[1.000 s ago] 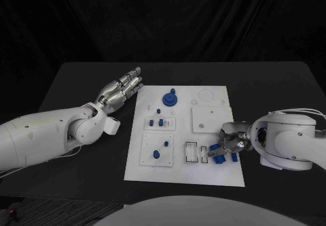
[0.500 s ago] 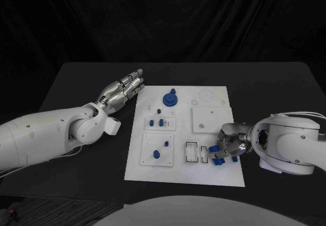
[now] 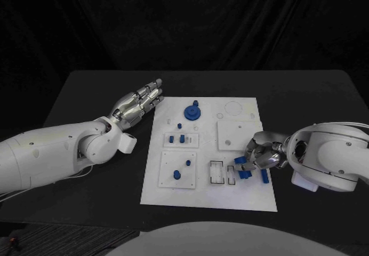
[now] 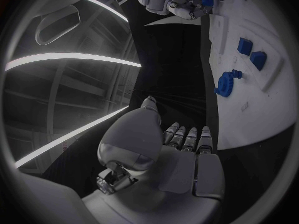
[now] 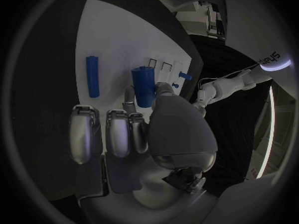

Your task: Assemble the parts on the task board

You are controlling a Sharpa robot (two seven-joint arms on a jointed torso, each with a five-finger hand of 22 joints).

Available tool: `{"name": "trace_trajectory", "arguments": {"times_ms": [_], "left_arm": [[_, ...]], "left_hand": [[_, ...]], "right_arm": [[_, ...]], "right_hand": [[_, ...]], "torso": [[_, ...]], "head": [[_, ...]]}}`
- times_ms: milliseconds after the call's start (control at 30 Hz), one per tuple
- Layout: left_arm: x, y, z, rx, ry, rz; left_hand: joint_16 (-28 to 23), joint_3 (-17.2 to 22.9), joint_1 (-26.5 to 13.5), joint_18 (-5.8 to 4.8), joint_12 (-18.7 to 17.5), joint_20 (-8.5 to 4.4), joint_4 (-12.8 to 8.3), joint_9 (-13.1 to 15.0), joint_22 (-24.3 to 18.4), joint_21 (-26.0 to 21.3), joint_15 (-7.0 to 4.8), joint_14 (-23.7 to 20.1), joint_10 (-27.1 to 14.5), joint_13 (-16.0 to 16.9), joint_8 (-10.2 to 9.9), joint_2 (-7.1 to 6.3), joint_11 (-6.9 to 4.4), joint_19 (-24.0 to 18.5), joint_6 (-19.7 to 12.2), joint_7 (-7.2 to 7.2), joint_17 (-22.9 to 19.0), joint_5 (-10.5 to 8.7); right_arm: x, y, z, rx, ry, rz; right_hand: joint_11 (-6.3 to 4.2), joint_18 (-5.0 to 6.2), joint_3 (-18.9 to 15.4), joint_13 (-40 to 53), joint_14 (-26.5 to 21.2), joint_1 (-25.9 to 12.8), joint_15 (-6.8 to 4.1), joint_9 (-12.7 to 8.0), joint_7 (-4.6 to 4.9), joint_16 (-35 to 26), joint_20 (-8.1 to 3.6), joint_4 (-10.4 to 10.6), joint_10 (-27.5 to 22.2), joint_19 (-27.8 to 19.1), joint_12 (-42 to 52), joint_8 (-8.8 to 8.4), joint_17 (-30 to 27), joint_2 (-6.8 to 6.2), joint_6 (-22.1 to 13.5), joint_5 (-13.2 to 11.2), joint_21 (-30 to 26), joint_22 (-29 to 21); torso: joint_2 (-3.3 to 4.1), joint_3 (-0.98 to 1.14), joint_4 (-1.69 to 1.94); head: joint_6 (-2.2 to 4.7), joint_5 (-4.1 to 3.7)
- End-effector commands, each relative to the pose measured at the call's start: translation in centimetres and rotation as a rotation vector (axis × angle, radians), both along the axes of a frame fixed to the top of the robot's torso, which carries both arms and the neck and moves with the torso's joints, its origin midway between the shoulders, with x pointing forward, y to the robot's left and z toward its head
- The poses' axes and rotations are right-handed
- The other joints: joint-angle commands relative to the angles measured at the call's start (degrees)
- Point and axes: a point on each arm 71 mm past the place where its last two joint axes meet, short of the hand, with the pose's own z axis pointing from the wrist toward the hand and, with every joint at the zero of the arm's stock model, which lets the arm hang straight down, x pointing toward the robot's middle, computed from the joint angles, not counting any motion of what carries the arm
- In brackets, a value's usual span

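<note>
The white task board (image 3: 231,200) lies in the middle of the black table. My right hand (image 3: 264,157) hovers over the board's right edge and pinches a blue cylinder (image 3: 245,173) (image 5: 142,85) between thumb and a finger (image 5: 163,90). A thinner blue peg (image 3: 265,176) (image 5: 92,76) lies flat on the board beside it. My left hand (image 3: 138,101) (image 4: 177,149) is open with fingers stretched out, just off the board's far left corner. A blue gear (image 3: 191,112) (image 4: 225,82) stands near the board's far edge.
Small blue pegs (image 3: 181,138) stand in a plate left of centre, and a blue piece (image 3: 177,174) sits in the plate nearer me. Two rectangular slots (image 3: 218,172) lie just left of the right hand. Bare black table (image 3: 315,96) surrounds the board.
My right hand has drawn a little away from me and to the right, carrying the blue cylinder with it. The thin peg stays on the board. The left hand has not moved.
</note>
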Motion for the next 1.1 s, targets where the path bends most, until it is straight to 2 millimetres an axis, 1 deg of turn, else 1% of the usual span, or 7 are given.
{"name": "trace_trajectory", "arguments": {"times_ms": [33,233,467,567,733,933,1100], "left_arm": [[-0.2,-0.2,0.0,-0.011,-0.001,-0.018],[-0.2,-0.1,0.0,-0.010,0.002,-0.017],[-0.2,-0.2,0.0,-0.008,0.005,-0.020],[-0.2,-0.4,0.0,-0.008,0.006,-0.023],[-0.1,-0.5,-0.1,-0.008,0.009,-0.025],[-0.1,-0.5,-0.1,-0.006,0.012,-0.026],[-0.1,-0.5,-0.1,-0.007,0.013,-0.028]], "left_hand": [[-0.21,0.28,0.46,0.49,0.07,0.22,-0.04,0.07,-0.05,-0.19,-0.15,-0.02,0.09,0.07,0.15,-0.01,0.50,-0.06,-0.03,0.16,-0.10,0.30],[-0.21,0.28,0.44,0.50,0.06,0.35,-0.03,0.05,-0.05,-0.19,-0.01,-0.02,0.07,0.07,0.13,0.01,0.52,-0.06,-0.13,0.11,-0.10,0.29],[-0.21,0.27,0.44,0.52,0.08,0.49,-0.04,0.05,-0.05,-0.19,0.12,-0.02,0.08,0.07,0.12,0.03,0.57,-0.06,-0.16,0.02,-0.10,0.31],[-0.21,0.27,0.44,0.52,0.08,0.49,-0.04,0.05,-0.05,-0.19,0.12,-0.02,0.08,0.07,0.12,0.03,0.57,-0.06,-0.16,0.02,-0.10,0.31],[-0.21,0.28,0.46,0.54,0.09,0.58,-0.07,0.04,-0.05,-0.19,0.20,-0.02,0.08,0.07,0.10,0.02,0.63,-0.06,-0.23,-0.09,-0.10,0.34],[-0.21,0.28,0.49,0.55,0.09,0.62,-0.09,0.04,-0.05,-0.19,0.23,-0.02,0.08,0.08,0.11,0.02,0.65,-0.06,-0.19,-0.11,-0.10,0.36],[-0.21,0.29,0.52,0.55,0.08,0.68,-0.12,0.04,-0.05,-0.19,0.28,-0.02,0.07,0.07,0.10,0.00,0.64,-0.06,-0.22,-0.13,-0.10,0.37]], "right_arm": [[-0.1,0.1,0.0,0.014,0.023,-0.030],[0.0,0.2,0.3,0.053,0.003,-0.065],[-0.3,0.7,-0.1,0.138,0.099,-0.136],[-0.2,1.2,-0.2,0.157,0.117,-0.148],[-0.1,1.8,-0.3,0.175,0.145,-0.161],[0.1,2.2,-0.7,0.191,0.185,-0.178],[0.1,2.4,-1.0,0.189,0.204,-0.184]], "right_hand": [[0.31,-0.51,19.05,15.07,3.89,-0.12,-0.09,0.42,-0.11,-0.21,0.08,-12.56,5.98,2.84,0.14,0.32,3.28,-0.36,-0.07,1.56,-0.25,12.79],[0.24,-0.61,19.60,15.07,3.97,-0.14,-0.13,0.61,-0.23,-0.01,0.07,-12.84,5.98,3.03,0.14,0.68,3.70,-0.46,0.11,1.82,0.19,12.94],[0.24,-0.68,19.94,15.07,4.00,-0.91,-0.13,0.70,-0.20,0.04,0.06,-12.63,5.98,3.15,0.14,0.89,3.76,-0.51,0.08,1.44,0.48,13.03],[0.25,-0.67,19.99,15.07,3.96,-0.96,-0.13,0.71,-0.20,-0.06,0.06,-12.61,5.98,3.14,0.14,0.90,3.51,-0.49,0.07,1.39,0.46,13.02],[0.32,-0.65,20.25,15.07,3.92,-1.86,-0.08,0.71,-0.10,-0.15,0.09,-12.24,5.98,3.09,0.14,0.97,3.30,-0.42,-0.11,1.05,0.35,12.98],[0.37,-0.61,20.58,15.07,3.88,-2.75,-0.02,0.66,-0.05,-0.21,0.14,-12.05,5.98,3.00,0.14,1.07,3.13,-0.40,-0.31,-0.44,0.18,12.92],[0.59,-0.48,20.83,15.07,3.75,-3.85,0.14,0.37,0.24,-0.48,0.26,-11.87,5.98,2.73,0.14,0.86,2.53,-0.37,-1.07,-3.07,-0.38,12.74]], "torso": [[0.11,0.10,0.05],[0.00,0.05,0.04],[-0.03,0.02,-0.11],[-0.05,0.01,-0.01],[-0.03,0.04,0.07],[-0.03,0.01,0.02],[0.00,0.05,0.04]], "head": [[-0.01,0.31],[-0.01,0.33],[-0.01,0.10],[-0.01,-0.21],[-0.01,-0.10],[-0.01,0.08],[-0.01,0.23]]}}
